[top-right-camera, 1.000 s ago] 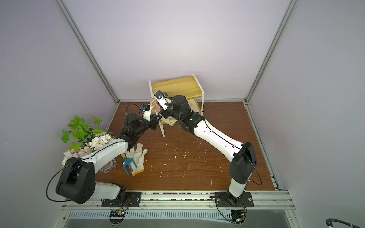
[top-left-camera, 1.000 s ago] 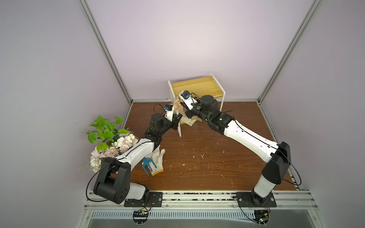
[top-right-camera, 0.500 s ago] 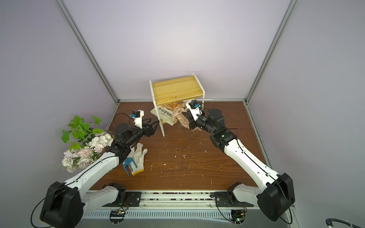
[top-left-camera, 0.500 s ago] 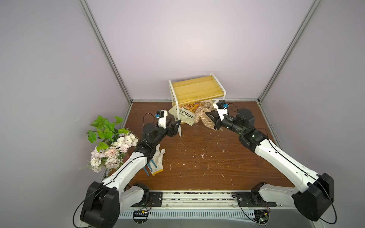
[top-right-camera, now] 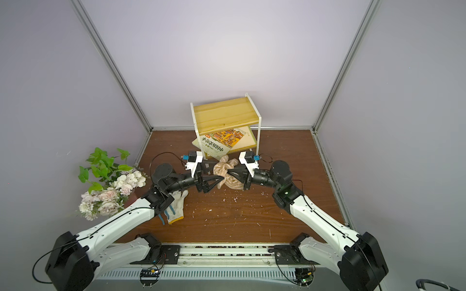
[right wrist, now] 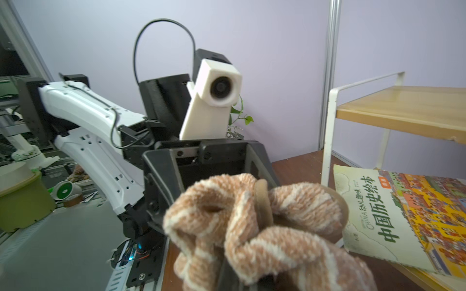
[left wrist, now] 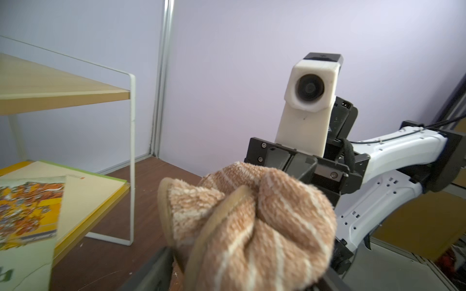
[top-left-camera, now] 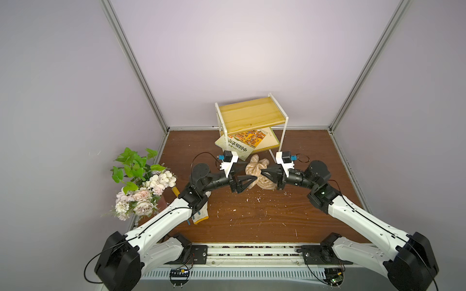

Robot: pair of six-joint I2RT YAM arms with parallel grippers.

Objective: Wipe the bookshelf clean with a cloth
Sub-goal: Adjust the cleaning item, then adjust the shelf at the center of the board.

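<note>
The right tool (top-left-camera: 263, 173) pinches the bunched cloth (top-left-camera: 266, 186), which sits between the two tools. The left tool (top-left-camera: 252, 171) stands spread around the cloth's opposite side. This looks like a handover: the left tool should close on a fold clear of the right tool's pinch before the right lets go. Just beyond both tips, the bookshelf (top-left-camera: 252, 117) has a bare top board, and a picture book (top-left-camera: 248, 141) overhangs the lower one.
</note>
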